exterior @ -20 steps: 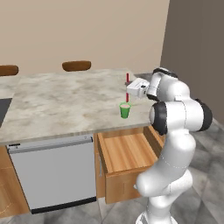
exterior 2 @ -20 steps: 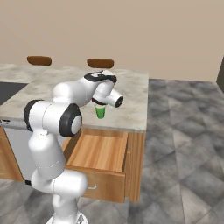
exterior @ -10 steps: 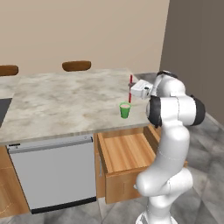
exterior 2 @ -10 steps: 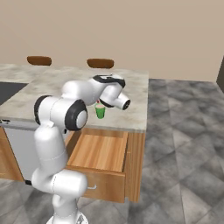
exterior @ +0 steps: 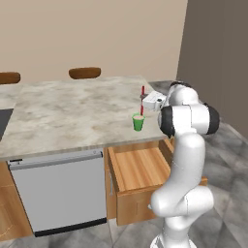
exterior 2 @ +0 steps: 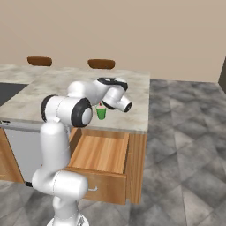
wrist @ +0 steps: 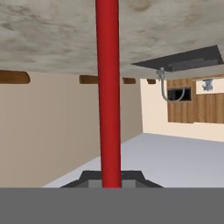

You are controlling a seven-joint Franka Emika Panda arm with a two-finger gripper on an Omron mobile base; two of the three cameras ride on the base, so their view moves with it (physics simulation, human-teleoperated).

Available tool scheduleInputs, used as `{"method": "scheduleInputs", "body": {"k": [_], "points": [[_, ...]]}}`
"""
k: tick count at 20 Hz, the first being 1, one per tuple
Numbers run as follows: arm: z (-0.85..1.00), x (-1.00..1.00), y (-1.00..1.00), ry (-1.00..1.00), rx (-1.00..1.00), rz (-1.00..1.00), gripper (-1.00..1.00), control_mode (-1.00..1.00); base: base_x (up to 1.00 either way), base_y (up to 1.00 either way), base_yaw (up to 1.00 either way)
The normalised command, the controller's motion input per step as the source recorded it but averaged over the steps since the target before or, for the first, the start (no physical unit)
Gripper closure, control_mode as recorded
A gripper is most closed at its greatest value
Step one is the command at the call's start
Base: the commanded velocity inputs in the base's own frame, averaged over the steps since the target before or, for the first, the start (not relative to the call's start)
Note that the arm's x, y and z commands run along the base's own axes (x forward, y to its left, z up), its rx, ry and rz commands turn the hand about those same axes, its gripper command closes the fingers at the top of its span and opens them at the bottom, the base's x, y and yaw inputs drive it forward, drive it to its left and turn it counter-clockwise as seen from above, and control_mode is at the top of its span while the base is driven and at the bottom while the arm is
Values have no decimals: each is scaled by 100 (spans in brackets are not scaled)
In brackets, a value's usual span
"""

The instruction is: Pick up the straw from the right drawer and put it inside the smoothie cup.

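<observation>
Left base view: the end effector [exterior: 144, 102] is pinching the straw [exterior: 142, 99] upright, right above the smoothie cup [exterior: 138, 122] on the bench [exterior: 68, 114], and the right drawer [exterior: 145, 170] hangs open below.

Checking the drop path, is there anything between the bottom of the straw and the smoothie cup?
Nothing: in the left base view the straw hangs upright just above the smoothie cup, only air between them.
</observation>
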Motion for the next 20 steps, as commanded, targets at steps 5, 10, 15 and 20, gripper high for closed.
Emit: {"method": "scheduleInputs", "body": {"k": [5,10,15,20], "points": [[-24,33,8,0,0,0,100,-100,0,0,0],[-23,33,9,0,0,0,100,-100,0,0,0],[-24,25,0,0,0,0,100,-100,0,0,0],[-22,23,0,0,0,0,100,-100,0,0,0]]}}
